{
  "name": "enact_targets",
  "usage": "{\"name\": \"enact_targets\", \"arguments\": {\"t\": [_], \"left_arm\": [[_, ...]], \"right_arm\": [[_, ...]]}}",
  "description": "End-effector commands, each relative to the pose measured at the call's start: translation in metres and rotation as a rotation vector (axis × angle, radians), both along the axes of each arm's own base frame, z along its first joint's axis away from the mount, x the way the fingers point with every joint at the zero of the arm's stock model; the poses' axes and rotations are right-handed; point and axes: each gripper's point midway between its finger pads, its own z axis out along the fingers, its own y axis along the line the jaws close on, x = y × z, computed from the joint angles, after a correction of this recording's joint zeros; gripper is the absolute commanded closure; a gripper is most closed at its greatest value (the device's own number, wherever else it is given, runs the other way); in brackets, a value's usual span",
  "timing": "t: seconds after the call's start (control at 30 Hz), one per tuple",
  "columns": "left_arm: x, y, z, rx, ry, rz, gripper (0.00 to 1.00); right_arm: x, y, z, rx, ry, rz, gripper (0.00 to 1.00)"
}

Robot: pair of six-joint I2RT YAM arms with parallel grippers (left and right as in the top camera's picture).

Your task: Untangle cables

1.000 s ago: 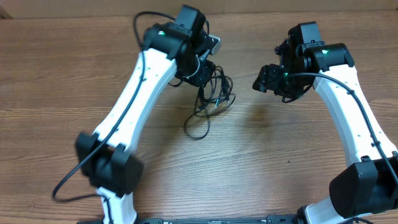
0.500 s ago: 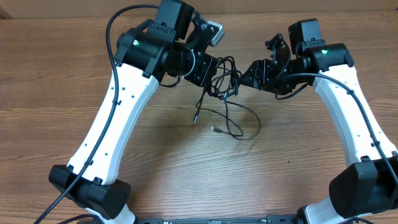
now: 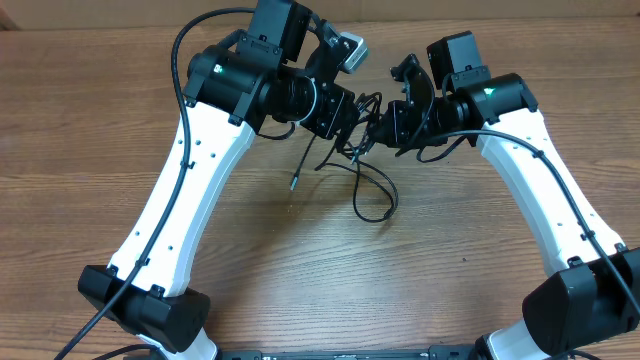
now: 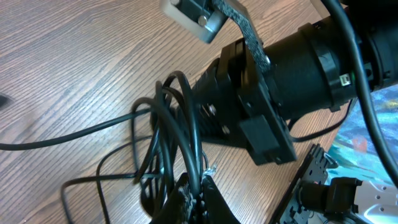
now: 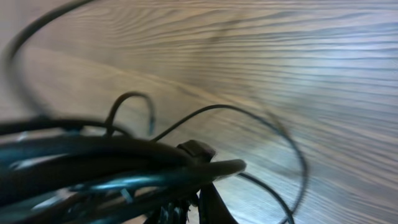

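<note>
The cables are a tangle of thin black cords lifted off the wooden table between my two grippers. Loose loops hang from it toward the table, and one plug end dangles at the left. My left gripper is shut on the bundle from the left. In the left wrist view its jaws pinch several strands of the cables. Pressed in from the right, my right gripper is shut on the same bundle. The right wrist view shows the cables blurred across its jaws.
The two wrists almost touch over the back middle of the table. The right arm's black wrist fills the left wrist view just past the bundle. A thick black wire arcs off the left arm.
The right arm has moved left into the bundle and its jaws have gone from open to shut on it. The hanging loops and plug end have swung left.
</note>
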Motion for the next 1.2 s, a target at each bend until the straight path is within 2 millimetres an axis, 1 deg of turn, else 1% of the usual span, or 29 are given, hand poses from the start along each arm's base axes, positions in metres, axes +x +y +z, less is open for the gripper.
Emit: {"name": "enact_targets", "arguments": {"t": [0.0,0.07,0.1,0.13,0.17,0.23,0.27,0.37,0.47,0.57,0.63,0.7,0.73,0.77,0.83,0.9,1.0,1.07,1.1,1.13,1.17], "left_arm": [[-0.005,0.013,0.024,0.003,-0.063,0.033,0.96],[-0.004,0.023,0.023,0.025,-0.060,0.062,0.96],[-0.004,0.030,0.023,0.036,-0.055,0.078,0.96],[-0.003,0.037,0.022,0.048,-0.049,0.096,0.96],[-0.001,0.045,0.021,0.067,-0.046,0.120,0.96],[0.003,0.065,0.017,0.116,-0.041,0.179,0.96],[0.005,0.074,0.015,0.135,-0.039,0.206,0.96],[0.014,0.105,0.013,0.179,-0.024,0.315,0.96],[0.020,0.126,0.015,0.179,-0.018,0.384,0.96],[0.026,0.151,0.016,0.210,-0.013,0.499,0.96],[0.028,0.171,0.016,0.244,-0.006,0.592,0.96],[0.029,0.184,0.017,0.257,0.002,0.661,0.96],[0.028,0.185,0.018,0.251,0.004,0.667,0.96],[0.028,0.184,0.018,0.245,0.005,0.662,0.96],[0.028,0.181,0.018,0.239,0.008,0.650,0.96],[0.027,0.173,0.017,0.218,0.019,0.622,0.96],[0.026,0.157,0.014,0.189,0.029,0.559,0.96],[0.026,0.145,0.010,0.180,0.032,0.505,0.80],[0.026,0.140,0.007,0.178,0.040,0.490,0.70],[0.027,0.136,0.003,0.183,0.047,0.479,0.62],[0.027,0.131,-0.002,0.191,0.055,0.461,0.58]], "right_arm": [[0.017,-0.034,0.009,-0.164,-0.075,-0.168,0.96],[0.021,-0.055,0.004,-0.255,-0.064,-0.278,0.96],[0.022,-0.071,0.000,-0.321,-0.054,-0.366,0.96],[0.022,-0.083,-0.002,-0.367,-0.047,-0.430,0.96],[0.021,-0.097,-0.003,-0.422,-0.039,-0.507,0.96],[0.015,-0.119,-0.004,-0.505,-0.023,-0.631,0.96],[0.012,-0.126,-0.005,-0.534,-0.016,-0.670,0.96],[0.008,-0.133,-0.006,-0.559,0.000,-0.712,0.96],[0.006,-0.133,-0.006,-0.564,0.005,-0.711,0.96],[0.005,-0.134,-0.006,-0.565,0.008,-0.721,0.96],[0.004,-0.140,-0.006,-0.577,0.012,-0.746,0.96],[0.002,-0.145,-0.007,-0.574,0.030,-0.786,0.96],[0.002,-0.144,-0.007,-0.560,0.038,-0.788,0.96],[0.003,-0.139,-0.008,-0.533,0.046,-0.773,0.96],[0.007,-0.125,-0.009,-0.493,0.040,-0.674,0.96],[0.008,-0.116,-0.009,-0.473,0.030,-0.583,0.96],[0.005,-0.117,-0.010,-0.483,0.037,-0.577,0.94],[0.004,-0.121,-0.010,-0.487,0.044,-0.584,0.89],[0.004,-0.123,-0.009,-0.486,0.045,-0.591,0.87],[0.004,-0.127,-0.007,-0.482,0.042,-0.603,0.85],[0.004,-0.132,-0.003,-0.474,0.039,-0.625,0.82]]}}
